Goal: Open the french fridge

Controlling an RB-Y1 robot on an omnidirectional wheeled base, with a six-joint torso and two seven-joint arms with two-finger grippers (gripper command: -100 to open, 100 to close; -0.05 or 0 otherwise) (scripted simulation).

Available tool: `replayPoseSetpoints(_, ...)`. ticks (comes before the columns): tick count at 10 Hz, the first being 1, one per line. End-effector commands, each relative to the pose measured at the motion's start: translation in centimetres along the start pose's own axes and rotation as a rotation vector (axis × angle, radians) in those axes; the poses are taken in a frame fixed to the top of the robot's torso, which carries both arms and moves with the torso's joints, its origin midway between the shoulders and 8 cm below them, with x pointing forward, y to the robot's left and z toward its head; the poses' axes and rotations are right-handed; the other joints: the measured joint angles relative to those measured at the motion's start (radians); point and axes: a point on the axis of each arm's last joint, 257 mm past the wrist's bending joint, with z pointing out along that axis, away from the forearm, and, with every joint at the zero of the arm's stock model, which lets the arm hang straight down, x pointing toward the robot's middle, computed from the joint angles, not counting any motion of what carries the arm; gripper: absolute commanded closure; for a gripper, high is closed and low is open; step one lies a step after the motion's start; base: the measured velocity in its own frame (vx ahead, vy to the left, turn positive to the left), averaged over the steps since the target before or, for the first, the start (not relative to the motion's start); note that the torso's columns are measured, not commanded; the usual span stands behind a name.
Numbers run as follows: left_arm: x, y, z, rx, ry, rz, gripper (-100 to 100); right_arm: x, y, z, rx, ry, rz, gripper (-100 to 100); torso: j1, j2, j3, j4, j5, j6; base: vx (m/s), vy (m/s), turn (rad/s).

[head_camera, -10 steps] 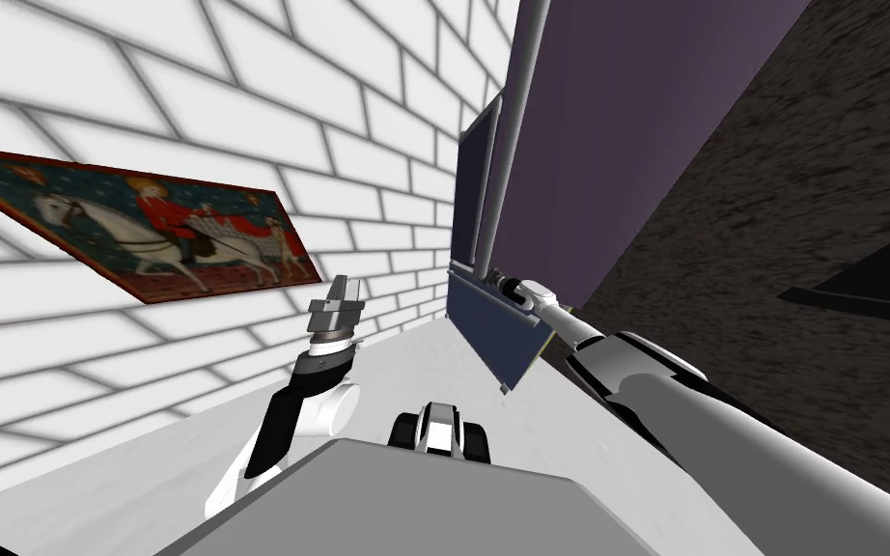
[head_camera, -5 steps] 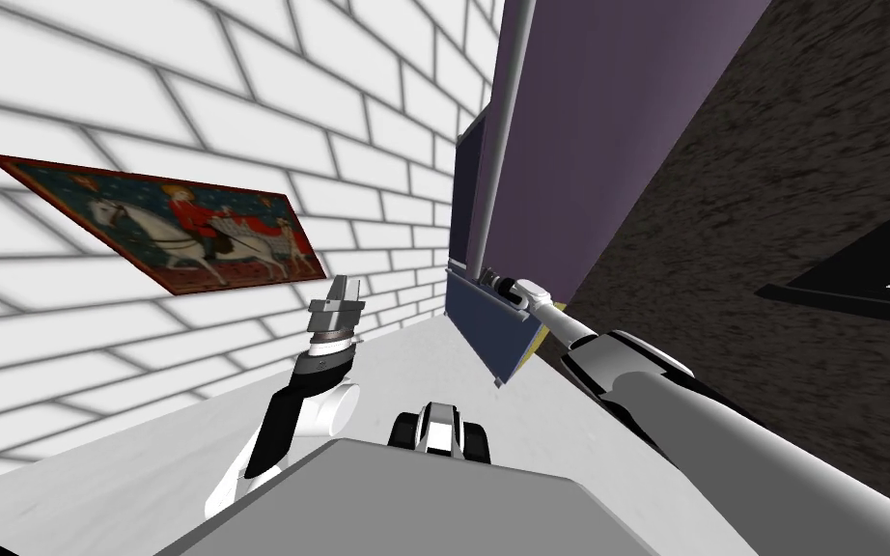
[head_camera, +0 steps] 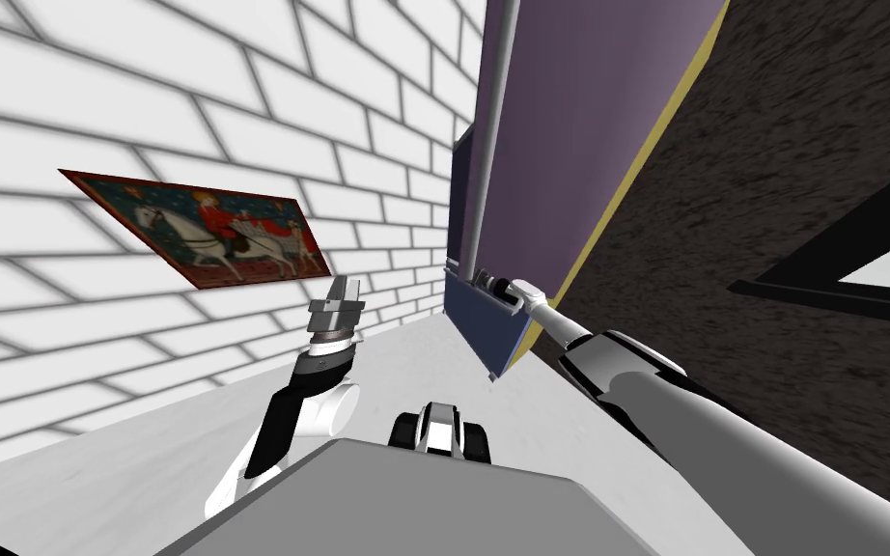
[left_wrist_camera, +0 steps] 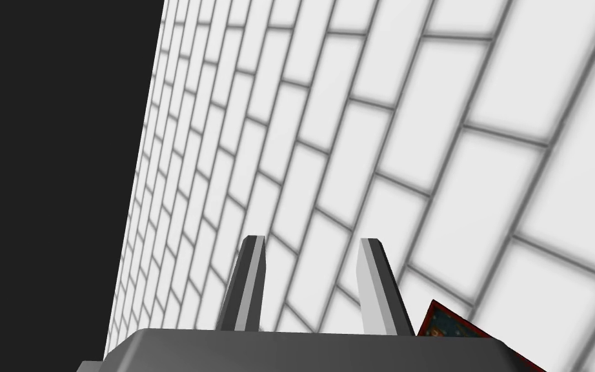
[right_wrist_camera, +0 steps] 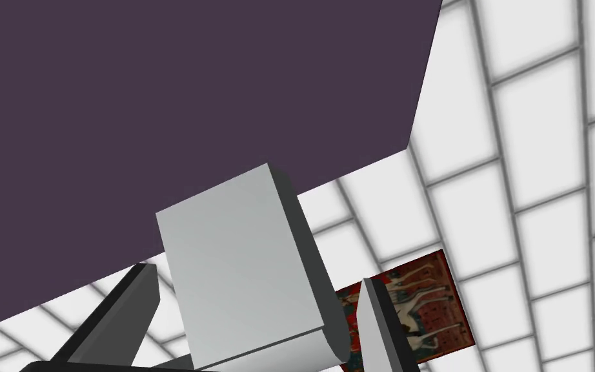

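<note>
At the foot of the purple fridge door (head_camera: pixel 578 145), ahead and a little to our right, our right gripper (head_camera: pixel 485 282) sat around the lower end of the long grey handle (right_wrist_camera: pixel 238 271). Its jaws were spread to either side of the bar, with slim gaps showing on both sides, so they straddled it without clamping. A yellow strip (head_camera: pixel 646 154) ran along the door's far edge, and a dark blue panel (head_camera: pixel 486 323) lay just below the door. Our left gripper (left_wrist_camera: pixel 311 239) hung raised near the white brick wall (head_camera: pixel 144 97), jaws apart and holding nothing, close to a painting of a rider on a white horse (head_camera: pixel 221 232).
</note>
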Motion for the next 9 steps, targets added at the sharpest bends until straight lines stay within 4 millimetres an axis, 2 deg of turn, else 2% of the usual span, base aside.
replayPoseSetpoints(1, 0.0, 0.0, 0.0, 0.000, 0.000, 0.000, 0, -2.6, 1.0, 0.7, -0.028, -0.063, -0.001, 100, -0.003, 0.003, 0.001, -0.001, -0.001, -0.004, -0.105, -0.140, 0.044)
replayPoseSetpoints(2, 0.0, 0.0, 0.0, 0.000, 0.000, 0.000, 0, -2.0, 0.8, 0.6, -0.020, -0.051, -0.002, 100, -0.003, 0.005, 0.003, -0.001, -0.001, -0.004, -0.050, -0.058, 0.028)
replayPoseSetpoints(3, 0.0, 0.0, 0.0, 0.000, 0.000, 0.000, 0, -4.7, 2.5, 1.2, -0.062, -0.119, 0.000, 100, 0.001, 0.002, 0.001, 0.000, 0.000, -0.001, -0.071, -0.161, 0.035)
replayPoseSetpoints(5, 0.0, 0.0, 0.0, 0.000, 0.000, 0.000, 0, -7.2, 3.8, 1.6, -0.096, -0.182, 0.000, 100, -0.007, 0.004, 0.003, -0.001, -0.002, -0.001, -0.058, -0.186, -0.044)
replayPoseSetpoints(6, 0.0, 0.0, 0.0, 0.000, 0.000, 0.000, 0, -7.2, 3.8, 1.6, -0.096, -0.182, 0.000, 100, -0.005, 0.004, 0.002, 0.000, -0.001, 0.000, -0.098, -0.159, 0.138)
replayPoseSetpoints(9, 0.0, 0.0, 0.0, 0.000, 0.000, 0.000, 0, -11.0, 5.7, 1.8, -0.148, -0.276, -0.001, 100, -0.005, 0.007, 0.004, -0.001, -0.002, 0.000, -0.129, -0.184, 0.063)
